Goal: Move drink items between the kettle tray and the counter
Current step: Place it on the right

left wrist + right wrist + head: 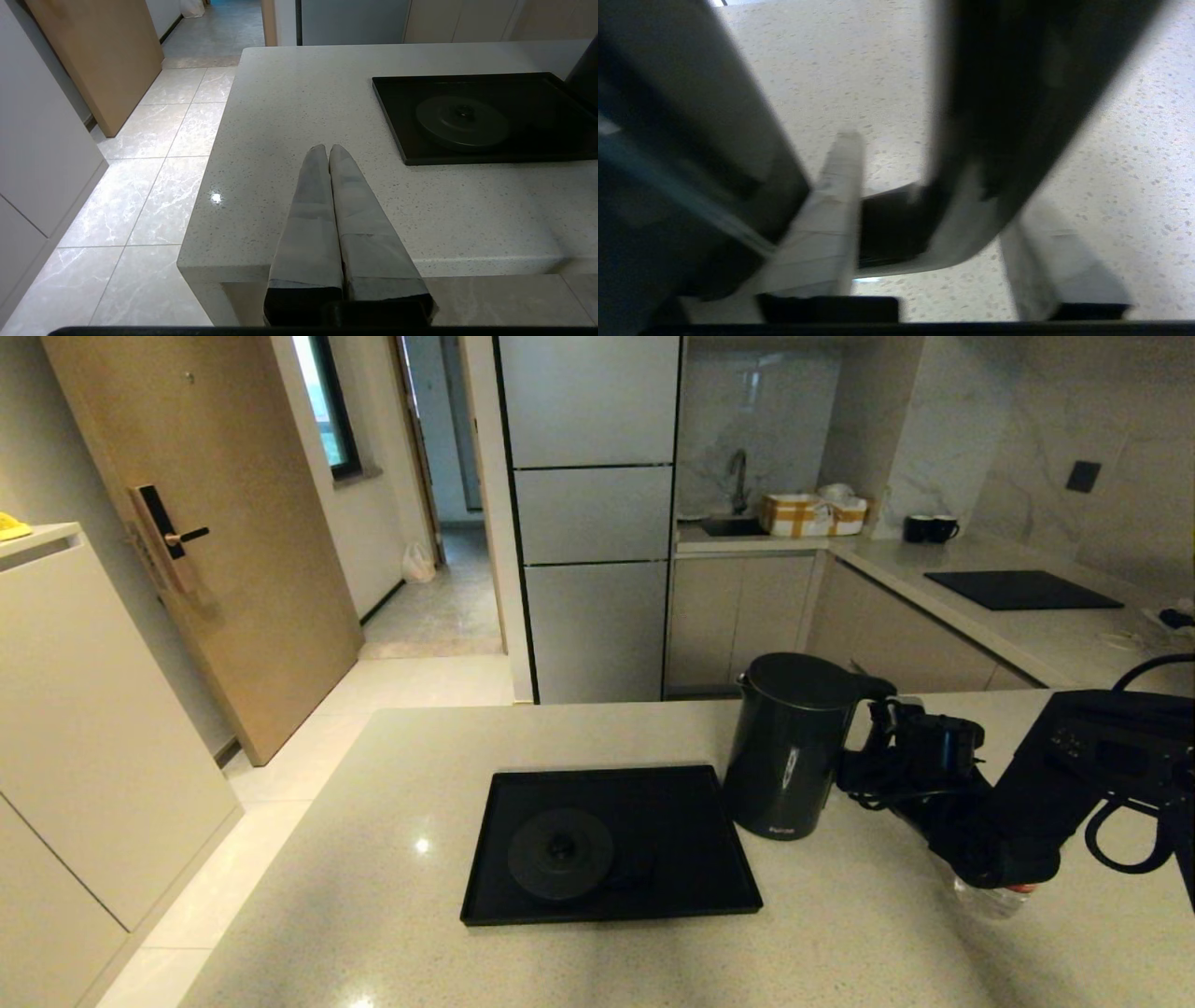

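the right arm is reaching in from the right side of the head view, its wrist bent toward the kettle [789, 747]; the right gripper [924, 224] is sitting at the kettle's loop handle [999, 140], one pale finger [833, 210] inside the loop between body and handle and the other outside, with a clear gap between them, so the jaws are standing open around the handle and not clamping it; the left gripper [327, 151] is hovering low over the near left part of the counter [392, 859], its two taped fingers pressed together and holding nothing; the counter is showing as a pale speckled stone slab with small glints of light on it, its left edge dropping to a marbled tile floor; behind it are standing tall grey cabinet doors, a wooden door with a dark lever lock at left, and a side counter with a black cooktop panel [1022, 589], two dark mugs [930, 528] and a sink; the kettle is standing upright on the counter just beside the right edge of the kettle tray [672, 896], long axis vertical, handle pointing right toward the gripper; the tray is lying flat with its round base [560, 852] bare; the water bottle [994, 900] is mostly hidden under the right arm, so i cannot tell its orientation.
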Robot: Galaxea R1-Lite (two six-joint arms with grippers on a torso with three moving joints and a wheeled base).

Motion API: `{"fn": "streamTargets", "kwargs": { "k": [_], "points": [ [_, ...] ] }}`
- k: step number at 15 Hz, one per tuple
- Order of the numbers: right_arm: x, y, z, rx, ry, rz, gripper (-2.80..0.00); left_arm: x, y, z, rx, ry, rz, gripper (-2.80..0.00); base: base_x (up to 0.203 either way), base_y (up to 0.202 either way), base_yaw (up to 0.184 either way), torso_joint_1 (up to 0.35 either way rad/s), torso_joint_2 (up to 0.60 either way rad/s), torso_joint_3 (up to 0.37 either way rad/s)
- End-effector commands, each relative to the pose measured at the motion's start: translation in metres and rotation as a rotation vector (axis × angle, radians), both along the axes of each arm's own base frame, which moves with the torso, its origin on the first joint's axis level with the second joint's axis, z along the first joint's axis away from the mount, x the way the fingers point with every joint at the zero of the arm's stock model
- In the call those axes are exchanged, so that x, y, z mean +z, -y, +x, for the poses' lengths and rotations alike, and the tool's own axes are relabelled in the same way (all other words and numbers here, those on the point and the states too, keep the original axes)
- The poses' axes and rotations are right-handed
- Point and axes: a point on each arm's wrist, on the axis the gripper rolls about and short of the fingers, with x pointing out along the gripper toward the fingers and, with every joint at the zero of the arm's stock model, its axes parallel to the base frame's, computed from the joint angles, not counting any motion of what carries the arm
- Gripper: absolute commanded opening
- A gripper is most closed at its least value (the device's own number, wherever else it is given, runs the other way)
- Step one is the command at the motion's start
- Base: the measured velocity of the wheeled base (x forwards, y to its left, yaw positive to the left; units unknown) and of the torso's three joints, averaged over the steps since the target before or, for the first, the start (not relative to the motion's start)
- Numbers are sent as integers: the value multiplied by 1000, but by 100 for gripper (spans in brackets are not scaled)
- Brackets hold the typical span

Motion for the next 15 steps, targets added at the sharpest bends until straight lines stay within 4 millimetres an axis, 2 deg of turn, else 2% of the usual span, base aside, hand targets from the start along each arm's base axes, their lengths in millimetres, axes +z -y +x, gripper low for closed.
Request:
{"fn": "streamTargets", "kwargs": {
  "k": [1,9,11,15],
  "points": [
    [-5,0,1,-5,-4,-2,0,0,0,0,0,0,0,-280,0,0,0,0,0,0],
    [11,1,-7,5,61,12,0,0,0,0,0,0,0,-280,0,0,0,0,0,0],
    [22,1,-10,9,82,15,0,0,0,0,0,0,0,-280,0,0,0,0,0,0],
    [32,-1,-16,21,94,24,0,0,0,0,0,0,0,-280,0,0,0,0,0,0]
  ]
}}
